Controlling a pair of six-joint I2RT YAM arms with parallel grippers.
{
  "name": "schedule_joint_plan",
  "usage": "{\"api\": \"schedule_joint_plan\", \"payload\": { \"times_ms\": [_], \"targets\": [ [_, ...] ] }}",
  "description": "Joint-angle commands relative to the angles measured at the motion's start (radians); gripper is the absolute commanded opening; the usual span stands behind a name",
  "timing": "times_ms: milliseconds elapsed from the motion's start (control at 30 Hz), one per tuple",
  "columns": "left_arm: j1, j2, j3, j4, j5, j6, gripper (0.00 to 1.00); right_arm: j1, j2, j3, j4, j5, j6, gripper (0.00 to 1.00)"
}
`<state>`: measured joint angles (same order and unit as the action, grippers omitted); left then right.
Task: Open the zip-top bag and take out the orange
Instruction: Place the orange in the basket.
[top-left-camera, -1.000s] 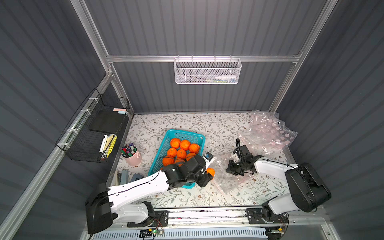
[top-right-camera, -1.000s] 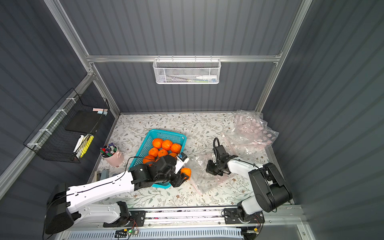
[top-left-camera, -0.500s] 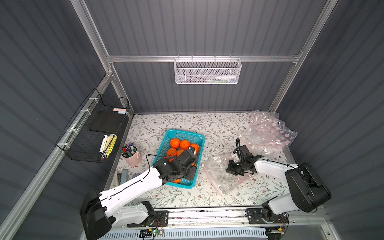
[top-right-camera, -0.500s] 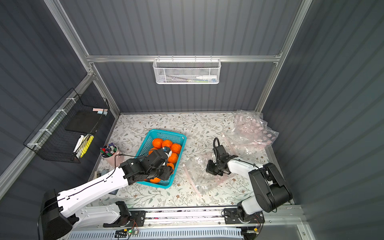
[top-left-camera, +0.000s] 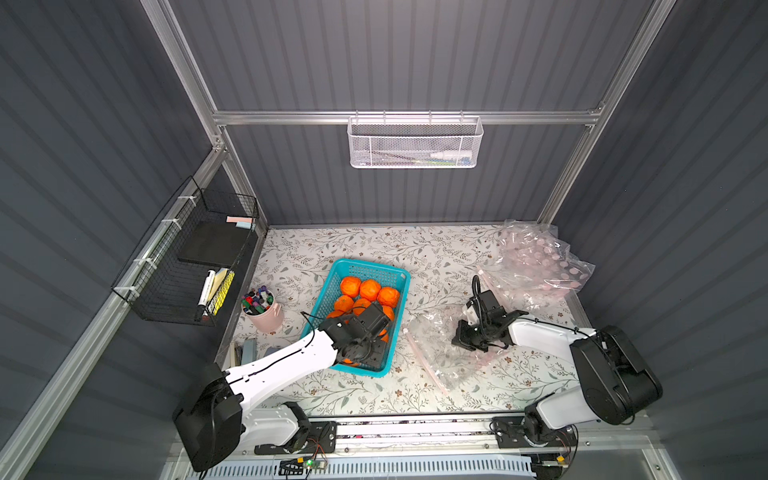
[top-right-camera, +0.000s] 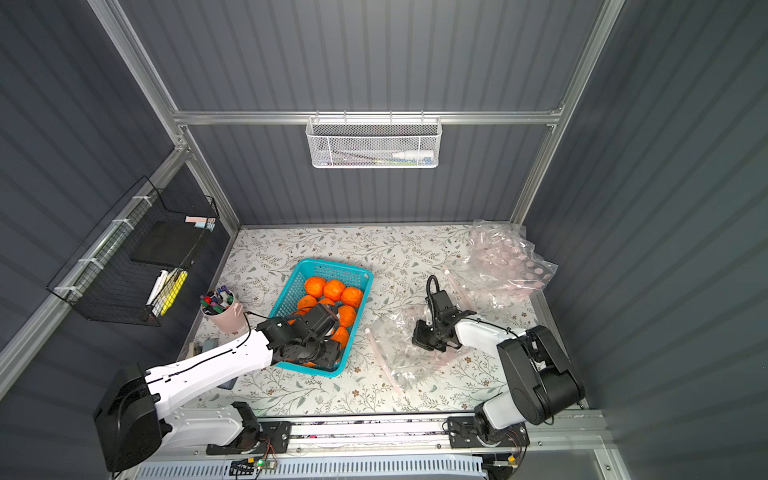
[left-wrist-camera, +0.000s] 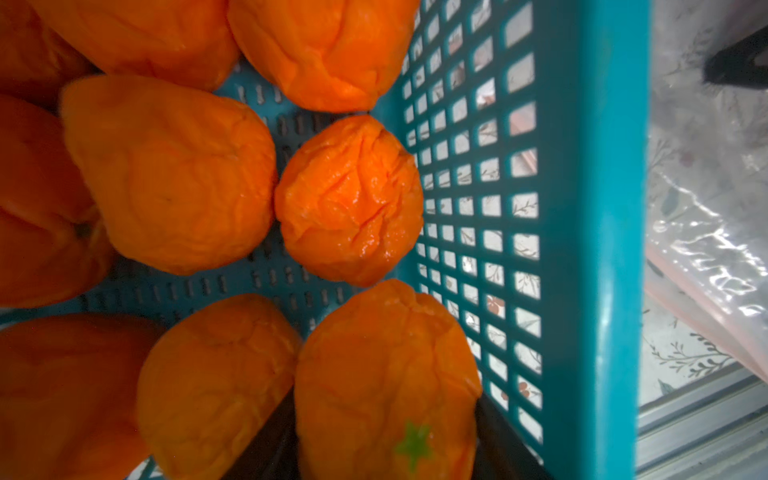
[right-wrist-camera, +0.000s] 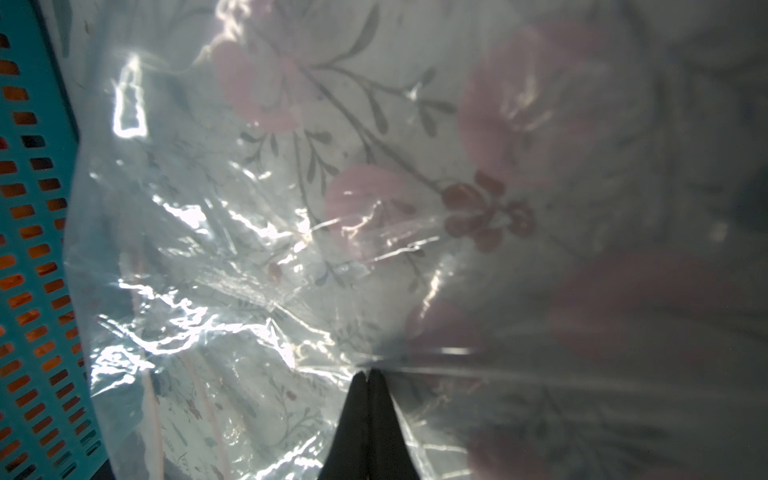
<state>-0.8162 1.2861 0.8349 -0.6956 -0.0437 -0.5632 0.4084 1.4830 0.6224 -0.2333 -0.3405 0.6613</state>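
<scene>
In the left wrist view an orange (left-wrist-camera: 386, 374) with a green star sits between my left gripper's (left-wrist-camera: 384, 411) dark fingers, which are shut on it. It hangs low inside the teal basket (top-left-camera: 365, 264), close to the wall nearest the bag. In both top views the left gripper (top-left-camera: 365, 345) (top-right-camera: 328, 349) covers the basket's near end. The clear zip-top bag (top-left-camera: 440, 353) (top-right-camera: 395, 349) lies flat and crumpled to the right of the basket. My right gripper (top-left-camera: 467, 338) (right-wrist-camera: 369, 374) is shut, pinching a fold of the bag's film (right-wrist-camera: 249, 249).
Several other oranges (top-left-camera: 370, 289) fill the basket. A heap of pink-dotted plastic bags (top-left-camera: 536, 262) lies at the back right. A pink cup of markers (top-left-camera: 264, 309) stands left of the basket. A black wire rack (top-left-camera: 195, 257) hangs on the left wall.
My left gripper has carried the orange leftward from the bag's mouth into the teal basket and lowered it among the others. The right gripper has stayed put on the bag.
</scene>
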Motion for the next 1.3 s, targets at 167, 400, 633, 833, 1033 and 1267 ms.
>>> {"api": "schedule_joint_plan", "payload": {
  "times_ms": [167, 400, 633, 833, 1033, 1267],
  "targets": [
    [0.004, 0.01, -0.003, 0.012, 0.038, -0.011, 0.73, 0.002, 0.045, -0.035, -0.114, 0.086, -0.009, 0.03],
    [0.004, -0.008, 0.027, -0.032, 0.028, -0.006, 0.8, 0.001, 0.04, -0.035, -0.116, 0.085, -0.01, 0.03],
    [0.004, -0.076, 0.058, -0.015, 0.05, 0.012, 0.72, 0.001, -0.001, 0.032, -0.179, 0.087, -0.066, 0.04],
    [0.002, -0.117, 0.058, 0.039, 0.073, 0.029, 0.69, 0.003, -0.126, 0.189, -0.391, 0.186, -0.178, 0.07],
    [0.003, -0.135, 0.032, 0.121, 0.128, 0.049, 0.68, 0.0, -0.263, 0.234, -0.532, 0.421, -0.23, 0.24],
    [0.001, -0.039, -0.006, 0.257, 0.298, 0.079, 0.65, -0.005, -0.35, 0.199, -0.538, 0.462, -0.209, 0.28]
  ]
}}
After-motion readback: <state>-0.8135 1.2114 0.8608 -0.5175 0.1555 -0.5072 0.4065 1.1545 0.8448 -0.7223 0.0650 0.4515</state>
